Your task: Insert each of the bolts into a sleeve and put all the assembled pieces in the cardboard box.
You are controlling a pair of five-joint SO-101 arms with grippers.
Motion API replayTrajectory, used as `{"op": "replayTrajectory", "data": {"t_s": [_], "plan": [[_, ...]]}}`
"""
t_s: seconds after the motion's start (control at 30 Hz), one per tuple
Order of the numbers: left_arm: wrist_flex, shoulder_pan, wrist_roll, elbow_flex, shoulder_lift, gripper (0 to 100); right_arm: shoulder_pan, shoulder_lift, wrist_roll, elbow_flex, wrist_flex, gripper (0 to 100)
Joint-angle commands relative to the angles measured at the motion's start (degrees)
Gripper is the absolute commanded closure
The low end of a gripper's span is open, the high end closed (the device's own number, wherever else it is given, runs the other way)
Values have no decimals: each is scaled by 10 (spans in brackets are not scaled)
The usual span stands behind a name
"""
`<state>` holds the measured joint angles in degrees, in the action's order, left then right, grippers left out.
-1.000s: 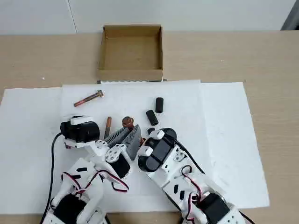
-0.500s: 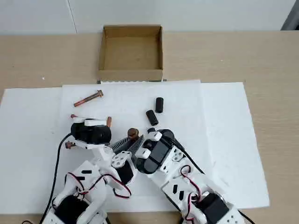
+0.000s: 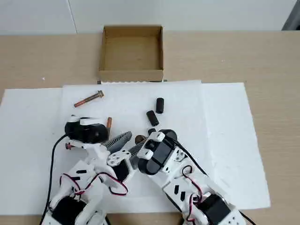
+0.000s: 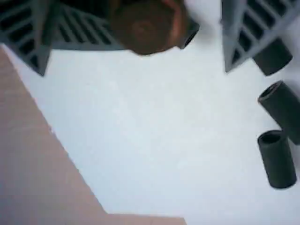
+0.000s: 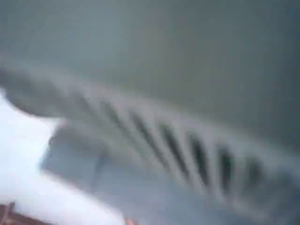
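Pale wood tabletop (image 3: 262, 56) under a white sheet (image 3: 225, 140) carries everything. Nearest, the right arm (image 3: 159, 151) covers the right gripper from above. In the right wrist view a grey ribbed surface (image 5: 178, 150) is smeared beyond reading.

Beside it the left gripper (image 4: 133, 69) stands spread, its grey fingers (image 4: 253, 28) well apart. A brown bolt (image 4: 147, 23) is held in front of them by the right gripper, its hex head facing the wrist camera and its shank running away out of sight.

A third sleeve (image 4: 272, 56) is half hidden behind a finger. Beyond it, the nearer sleeve (image 3: 152, 117) lies slanted and the farther sleeve (image 3: 160, 105) points at the box. A short bolt (image 3: 108, 125), partly hidden by the left arm (image 3: 86, 132), also points away from the arms. The long bolt (image 3: 88, 99) lies crosswise, with its head toward the box.

Past the sheet's far edge sits the open cardboard box (image 3: 131, 75), with a pale wall (image 3: 187, 14) behind it.
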<state>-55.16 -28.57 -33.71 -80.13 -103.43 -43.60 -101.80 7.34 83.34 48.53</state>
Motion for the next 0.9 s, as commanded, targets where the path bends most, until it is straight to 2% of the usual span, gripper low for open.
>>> {"op": "replayTrajectory", "data": {"t_s": [0.0, 0.1, 0.23, 0.27, 0.43, 0.57, 0.73, 0.87], "plan": [[-1, 4, 4, 49, -4, 769, -1, -7, 4, -15, -21, 995], [-1, 4, 4, 72, -4, 812, 0, -7, 3, -15, -21, 995], [3, 13, 26, 78, -5, 986, 22, -7, 2, -5, -20, 995], [4, 24, 39, 78, -5, 998, 36, -8, 2, -1, -20, 995], [-1, 103, 132, 64, -5, 994, 119, -6, -5, 7, -20, 995], [-1, 175, 178, 14, -5, 994, 190, -3, -70, 5, -17, 995], [-1, 220, 230, -63, -5, 994, 204, 27, -117, -48, 14, 995], [0, 245, 258, -102, -5, 994, 205, 160, -146, -135, -20, 995]]}}
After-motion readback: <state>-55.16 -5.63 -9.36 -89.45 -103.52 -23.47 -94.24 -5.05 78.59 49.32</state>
